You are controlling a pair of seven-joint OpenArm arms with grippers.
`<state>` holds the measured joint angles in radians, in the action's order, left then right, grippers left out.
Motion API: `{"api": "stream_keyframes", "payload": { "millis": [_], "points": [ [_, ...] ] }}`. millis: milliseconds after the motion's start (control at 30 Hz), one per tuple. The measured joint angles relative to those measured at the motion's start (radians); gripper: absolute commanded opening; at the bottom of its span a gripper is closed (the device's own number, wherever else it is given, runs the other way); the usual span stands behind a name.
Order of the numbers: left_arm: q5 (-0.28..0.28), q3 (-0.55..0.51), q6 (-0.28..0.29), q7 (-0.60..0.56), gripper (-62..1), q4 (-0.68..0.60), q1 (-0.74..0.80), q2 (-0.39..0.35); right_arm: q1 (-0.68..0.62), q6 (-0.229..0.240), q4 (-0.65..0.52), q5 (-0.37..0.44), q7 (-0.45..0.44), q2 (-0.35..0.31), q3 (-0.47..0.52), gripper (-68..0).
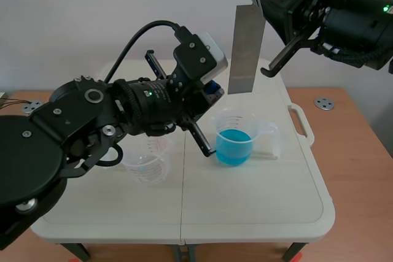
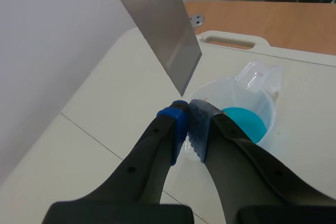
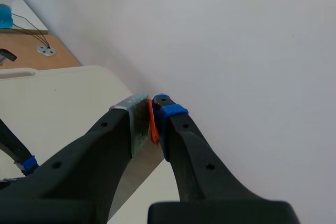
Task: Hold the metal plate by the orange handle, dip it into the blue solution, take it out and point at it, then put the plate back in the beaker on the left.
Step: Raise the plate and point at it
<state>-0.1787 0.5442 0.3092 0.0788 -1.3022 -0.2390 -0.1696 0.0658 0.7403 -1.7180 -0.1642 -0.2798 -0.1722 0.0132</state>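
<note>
1. Right gripper [image 3: 152, 114] pinches orange handle [image 3: 153, 125]; metal plate [image 1: 245, 47] hangs above blue beaker [image 1: 234, 145].
2. Left gripper [image 2: 186, 113], pressed together, near plate's lower edge: pointing step.
3. Next: lower plate into empty beaker [image 1: 146, 161] beside blue beaker.

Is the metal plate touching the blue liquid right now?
Apart. The scene view shows the metal plate hanging with its whole bottom edge above the beaker rim, clear of the blue liquid.
</note>
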Motion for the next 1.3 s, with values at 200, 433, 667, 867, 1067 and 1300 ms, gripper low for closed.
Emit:
{"api": "stream_keyframes", "payload": {
  "millis": [200,433,667,867,1067,1300],
  "points": [
    [-0.006,0.006,-0.002,0.0,-59.5,0.0,-0.001,0.015,0.0,0.0,0.0,0.0,0.0,0.0,0.0,-66.2],
    [-0.013,0.006,-0.002,0.0,-59.4,0.0,-0.002,0.014,0.0,0.0,0.0,0.0,0.0,0.0,0.0,-66.2],
    [-0.011,0.006,-0.002,0.0,-59.4,0.0,-0.002,0.005,0.0,0.0,0.0,0.0,0.0,0.0,0.0,-66.2],
    [0.085,-0.031,-0.002,-0.052,-59.4,-0.004,0.044,-0.093,0.0,0.0,0.0,0.001,0.0,0.0,0.0,-66.2],
    [0.196,-0.148,-0.003,-0.119,-59.4,-0.109,0.164,-0.275,-0.022,0.0,0.0,0.008,0.0,0.0,0.0,-66.2],
    [0.327,-0.293,-0.002,-0.201,-59.4,-0.285,0.362,-0.448,-0.022,0.0,0.0,0.012,0.0,0.0,0.0,-66.2]
  ]
}}
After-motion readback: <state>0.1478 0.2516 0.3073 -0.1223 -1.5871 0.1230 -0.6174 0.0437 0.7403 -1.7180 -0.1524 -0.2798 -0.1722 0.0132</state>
